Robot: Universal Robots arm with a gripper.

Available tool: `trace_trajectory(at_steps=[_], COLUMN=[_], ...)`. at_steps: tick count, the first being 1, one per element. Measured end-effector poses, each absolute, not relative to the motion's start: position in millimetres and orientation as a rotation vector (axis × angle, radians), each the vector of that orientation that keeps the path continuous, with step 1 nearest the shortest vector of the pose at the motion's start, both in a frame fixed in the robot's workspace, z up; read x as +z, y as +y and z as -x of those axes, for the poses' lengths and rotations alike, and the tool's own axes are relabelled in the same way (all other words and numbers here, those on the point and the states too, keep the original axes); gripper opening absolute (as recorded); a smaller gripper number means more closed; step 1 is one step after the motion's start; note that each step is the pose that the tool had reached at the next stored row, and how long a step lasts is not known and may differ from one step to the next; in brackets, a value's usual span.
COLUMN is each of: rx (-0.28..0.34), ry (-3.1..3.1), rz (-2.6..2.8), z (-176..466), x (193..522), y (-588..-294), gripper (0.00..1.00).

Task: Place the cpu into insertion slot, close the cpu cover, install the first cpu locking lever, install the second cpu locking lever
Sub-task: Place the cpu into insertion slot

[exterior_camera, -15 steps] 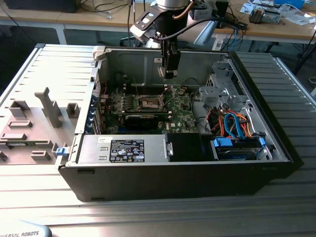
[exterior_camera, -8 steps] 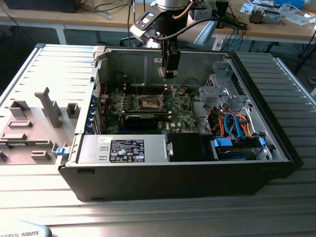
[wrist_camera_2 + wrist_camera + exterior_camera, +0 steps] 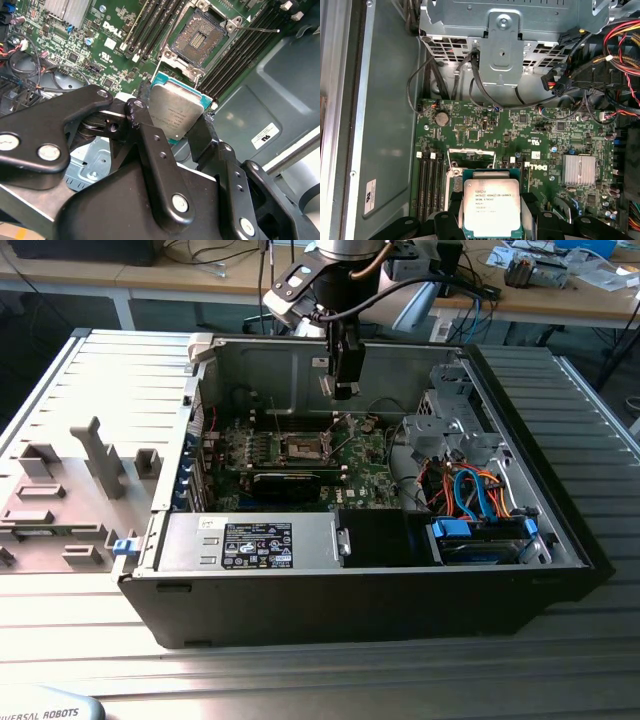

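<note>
Second wrist view: the gripper (image 3: 170, 127) clamps the cpu (image 3: 176, 110) between its fingers, clear of the open insertion slot (image 3: 200, 37); sound seating demands a level, corner-matched approach.

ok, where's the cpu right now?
In the second wrist view the cpu is clamped in the gripper, hovering over the motherboard just beside the open, empty insertion slot, not seated.
</note>
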State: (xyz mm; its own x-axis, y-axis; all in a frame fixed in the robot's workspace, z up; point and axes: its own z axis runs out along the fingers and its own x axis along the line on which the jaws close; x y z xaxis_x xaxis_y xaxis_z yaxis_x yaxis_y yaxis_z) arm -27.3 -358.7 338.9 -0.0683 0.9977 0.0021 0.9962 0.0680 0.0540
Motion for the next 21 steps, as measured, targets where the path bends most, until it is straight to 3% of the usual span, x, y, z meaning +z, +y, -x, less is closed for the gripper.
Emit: trace_trajectory(at_steps=[21], rx=[0.063], ry=[2.256], rz=[-2.134], z=[27.3], x=[338.8], y=[-358.7], gripper=[0.54])
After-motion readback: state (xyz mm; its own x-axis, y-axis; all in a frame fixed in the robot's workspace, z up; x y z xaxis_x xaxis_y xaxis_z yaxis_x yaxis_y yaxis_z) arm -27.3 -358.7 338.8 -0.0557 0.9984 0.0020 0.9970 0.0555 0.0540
